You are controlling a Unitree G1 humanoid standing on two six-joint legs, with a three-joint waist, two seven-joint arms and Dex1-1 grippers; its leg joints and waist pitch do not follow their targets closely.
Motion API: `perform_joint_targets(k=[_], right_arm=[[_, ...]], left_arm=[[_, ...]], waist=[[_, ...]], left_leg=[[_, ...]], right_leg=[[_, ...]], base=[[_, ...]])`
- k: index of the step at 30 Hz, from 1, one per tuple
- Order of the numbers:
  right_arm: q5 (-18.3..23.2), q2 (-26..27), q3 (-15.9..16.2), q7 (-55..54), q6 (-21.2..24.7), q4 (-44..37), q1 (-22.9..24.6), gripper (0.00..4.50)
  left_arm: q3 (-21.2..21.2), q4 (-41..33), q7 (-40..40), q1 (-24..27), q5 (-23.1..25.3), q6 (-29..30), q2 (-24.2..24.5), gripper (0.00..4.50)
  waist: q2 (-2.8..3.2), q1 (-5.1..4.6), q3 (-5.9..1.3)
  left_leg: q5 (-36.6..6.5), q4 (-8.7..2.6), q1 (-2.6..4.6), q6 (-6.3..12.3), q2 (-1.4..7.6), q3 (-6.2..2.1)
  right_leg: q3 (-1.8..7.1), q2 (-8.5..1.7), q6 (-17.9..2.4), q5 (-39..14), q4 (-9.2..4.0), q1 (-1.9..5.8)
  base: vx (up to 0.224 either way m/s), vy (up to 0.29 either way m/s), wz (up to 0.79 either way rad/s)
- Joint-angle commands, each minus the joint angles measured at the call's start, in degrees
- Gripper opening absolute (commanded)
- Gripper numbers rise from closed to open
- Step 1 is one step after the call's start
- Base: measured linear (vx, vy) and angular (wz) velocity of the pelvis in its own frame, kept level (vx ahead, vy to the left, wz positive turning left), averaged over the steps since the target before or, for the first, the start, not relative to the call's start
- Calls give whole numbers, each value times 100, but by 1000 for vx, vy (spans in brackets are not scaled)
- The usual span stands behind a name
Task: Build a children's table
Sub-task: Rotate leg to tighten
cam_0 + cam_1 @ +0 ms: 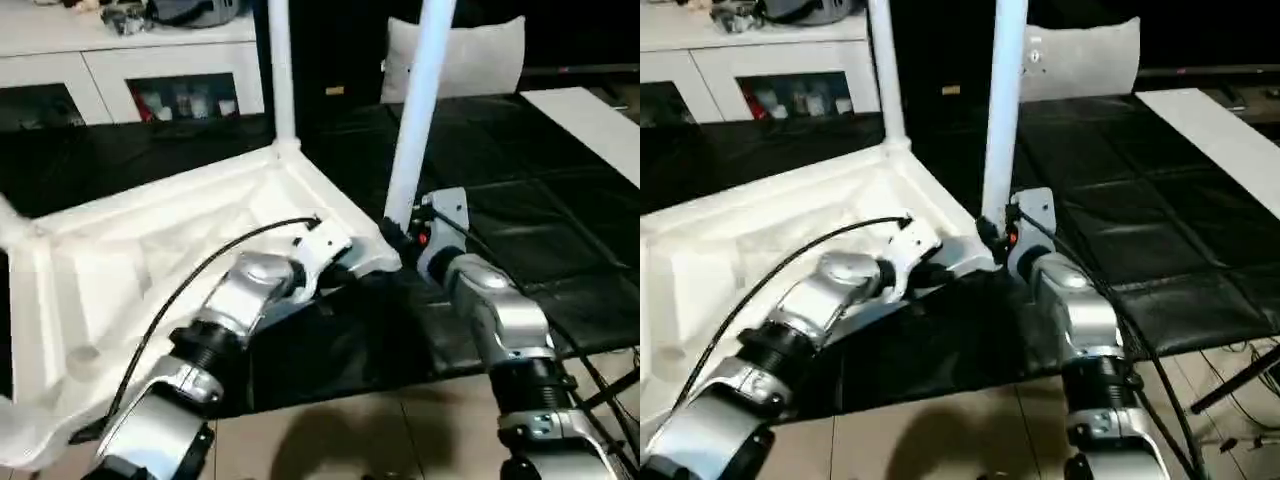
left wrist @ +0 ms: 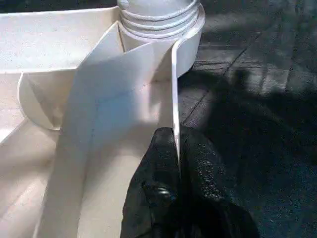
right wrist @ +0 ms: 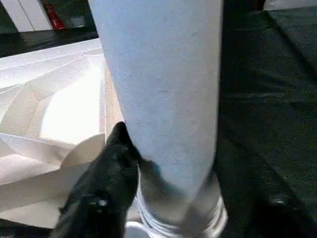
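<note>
While the left pincer (image 2: 176, 163) pinches the top's (image 1: 150, 260) rim, the right pincer (image 3: 130, 148) grips a leg (image 1: 415, 110) seating in its socket; another leg (image 1: 281, 70) already stands.

White cabinet (image 1: 120, 60) behind; black mat (image 1: 540, 230); tiled floor (image 1: 380, 440); pillow (image 1: 470, 55).

Both head cameras look forward and down over the two silver forearms at the upturned table top (image 1: 150, 250), the right eye set slightly aside, so both share the near corner leg (image 1: 1002, 110) and the white cabinet (image 1: 120, 70) behind. The left wrist camera sits very close to the top's rim; the right wrist camera faces that same leg, close up.
</note>
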Motion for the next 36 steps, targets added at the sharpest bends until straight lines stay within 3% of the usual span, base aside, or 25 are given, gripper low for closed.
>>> perform_joint_targets(k=[1, 2, 6, 9, 10, 11, 12, 14, 15, 20, 22, 23, 25, 26, 29, 31, 36], right_arm=[[113, 43, 101, 250, -31, 32, 67, 287], [159, -67, 108, 475, -124, -48, 126, 300], [340, -380, 98, 1094, -198, -338, 316, 328], [705, -1102, 83, 2246, -268, -821, 630, 354], [759, -1309, 83, 2537, -300, -883, 692, 372], [774, -1381, 83, 2638, -312, -895, 711, 372], [789, -1459, 78, 2748, -321, -903, 729, 393], [754, -1771, 152, 3185, -457, -867, 785, 398], [694, -1986, 249, 3513, -609, -824, 815, 398], [717, -2446, 487, 4440, -907, -673, 837, 398], [779, -2595, 622, 4938, -989, -591, 813, 371], [779, -2604, 633, 4972, -997, -582, 809, 363], [778, -2635, 672, 5098, -1027, -549, 796, 351], [777, -2719, 853, 5476, -1082, -482, 766, 337], [795, -2760, 954, 5689, -1085, -475, 759, 316], [867, -2775, 1082, 6032, -1092, -433, 721, 299], [1004, -2771, 1225, 6467, -960, -468, 695, 265]], left_arm=[[-135, -227, -163, -110, -103, -269, -92, 0], [-193, -234, -244, -83, -40, -375, 11, 0], [-197, -159, -428, -35, 12, -574, 192, 0], [-186, -51, -1003, 58, -70, -1030, 495, 0], [-219, -71, -1213, 98, -95, -1124, 589, 0], [-233, -83, -1287, 114, -103, -1149, 623, 0], [-250, -96, -1364, 130, -111, -1162, 662, 0], [-363, -108, -1728, 191, -142, -1402, 826, 0], [-448, -81, -1958, 215, -127, -1626, 949, 0], [-629, -8, -2619, 237, -93, -2136, 1229, 0], [-753, -135, -3122, 291, -149, -2315, 1386, 0], [-761, -144, -3155, 294, -153, -2321, 1394, 0], [-788, -178, -3279, 304, -166, -2344, 1427, 0], [-893, -294, -3577, 337, -191, -2419, 1525, 0], [-946, -354, -3722, 356, -205, -2459, 1573, 0], [-1038, -390, -3926, 370, -190, -2602, 1634, 0], [-1077, -455, -4091, 394, -199, -2672, 1632, 0]], waist=[[-14, 43, -408], [-38, 68, -420], [-19, 126, -457], [-41, 190, -467], [-41, 216, -451], [-41, 216, -451], [-46, 237, -432], [-26, 264, -427], [9, 288, -421], [-25, 374, -419], [-62, 420, -420], [-44, 441, -427], [-59, 466, -434], [-81, 470, -436], [-66, 506, -441], [-102, 531, -431], [-85, 591, -430]], left_leg=[[127, -339, -75, 608, 347, -149], [212, -336, -89, 660, 348, -153], [478, -294, -103, 871, 363, -156], [653, -264, -144, 1099, 372, -169], [503, -265, -145, 1140, 357, -151], [503, -265, -145, 1140, 357, -151], [378, -277, -144, 1044, 350, -134], [285, -290, -121, 921, 360, -139], [231, -292, -109, 878, 380, -140], [112, -297, -97, 839, 386, -125], [97, -300, -114, 836, 378, -115], [157, -293, -110, 849, 394, -120], [224, -289, -106, 875, 413, -122], [257, -288, -107, 881, 418, -121], [288, -283, -101, 897, 436, -123], [267, -286, -106, 901, 430, -117], [179, -296, -93, 805, 436, -117]], right_leg=[[457, -650, -694, -953, -373, 377], [459, -658, -696, -889, -351, 398], [464, -652, -680, -497, -281, 393], [456, -644, -661, -153, -242, 393], [444, -652, -614, -377, -277, 370], [444, -652, -614, -377, -277, 370], [437, -635, -529, -793, -327, 365], [421, -625, -478, -1109, -362, 342], [434, -626, -470, -1172, -365, 327], [447, -633, -523, -1109, -348, 323], [441, -632, -442, -1283, -357, 341], [443, -632, -449, -1229, -339, 328], [444, -637, -496, -1118, -310, 314], [444, -636, -503, -1095, -310, 313], [450, -647, -571, -1034, -281, 301], [449, -649, -546, -1125, -294, 299], [452, -649, -455, -1360, -323, 296]], base=[[0, 0, 0], [0, 0, 0], [0, 0, 0], [0, 0, 0], [0, 0, 0], [0, 0, 0], [0, 0, 0], [0, 0, 0], [0, 0, 0], [0, 0, 0], [0, 0, 0], [0, 0, 0], [0, 0, 0], [0, 0, 0], [0, 0, 0], [0, 0, 0], [0, 0, 0]])
